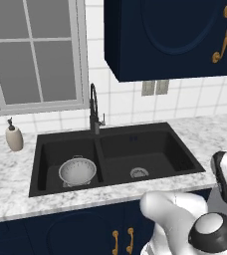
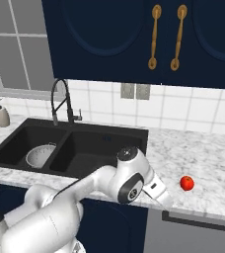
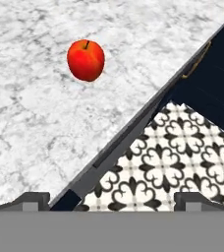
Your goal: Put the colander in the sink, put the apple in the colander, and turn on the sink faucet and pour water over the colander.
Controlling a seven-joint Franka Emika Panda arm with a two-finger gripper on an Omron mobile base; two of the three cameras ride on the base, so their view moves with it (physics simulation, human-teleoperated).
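Already the colander (image 1: 77,171) sits in the left basin of the black sink (image 1: 150,137), so the first step looks done. Next comes the apple (image 3: 86,59), which lies on the marble counter (image 2: 208,158), right of the sink. Above the counter edge, the gripper (image 3: 111,199) holds its fingers wide apart, empty. The faucet (image 1: 93,107) seems untouched.

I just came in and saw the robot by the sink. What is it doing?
The robot is getting fruit ready to wash. The colander already sits in the left basin of the black sink. The red apple lies on the marble counter to the right of the sink, not picked up yet. The gripper is open and empty, out over the counter's front edge, and the hand view looks toward the apple. The faucet shows no water running.
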